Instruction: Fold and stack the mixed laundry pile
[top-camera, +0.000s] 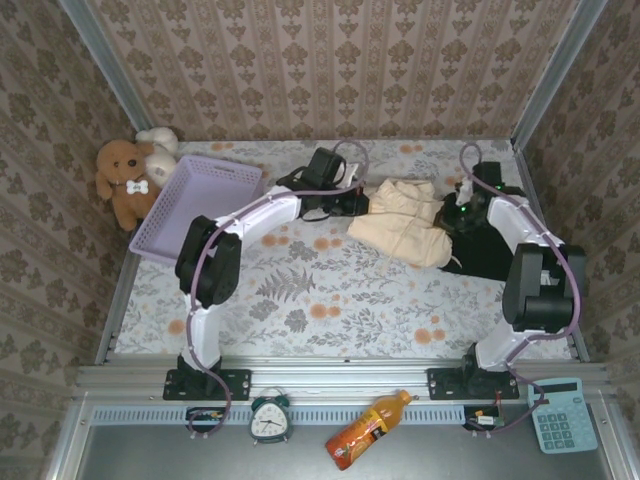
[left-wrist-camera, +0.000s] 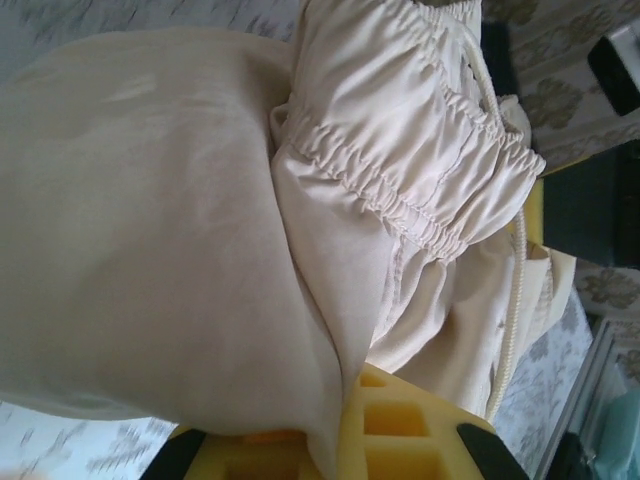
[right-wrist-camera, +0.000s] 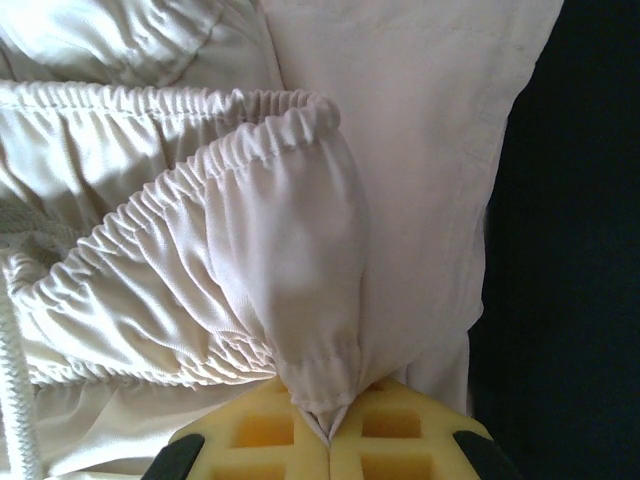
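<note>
The cream-beige garment (top-camera: 405, 225) is held up between my grippers over the table's far middle, its gathered elastic edge (left-wrist-camera: 400, 190) and a white drawstring (left-wrist-camera: 510, 330) showing. Under its right side spreads the black garment (top-camera: 495, 250), dark along the right of the right wrist view (right-wrist-camera: 580, 250). My left gripper (top-camera: 358, 203) is at the beige garment's left edge, shut on a fold of it (left-wrist-camera: 340, 440) between the yellow pads (left-wrist-camera: 410, 430). At the garment's right edge my right gripper (top-camera: 458, 212) is shut on a gathered hem corner (right-wrist-camera: 325, 400).
A lavender mesh basket (top-camera: 195, 205) stands at the far left, with brown and white teddy bears (top-camera: 125, 180) behind it in the corner. On the near ledge lie an alarm clock (top-camera: 270, 418), an orange bottle (top-camera: 365, 430) and a calculator (top-camera: 562, 415). Patterned walls enclose the table.
</note>
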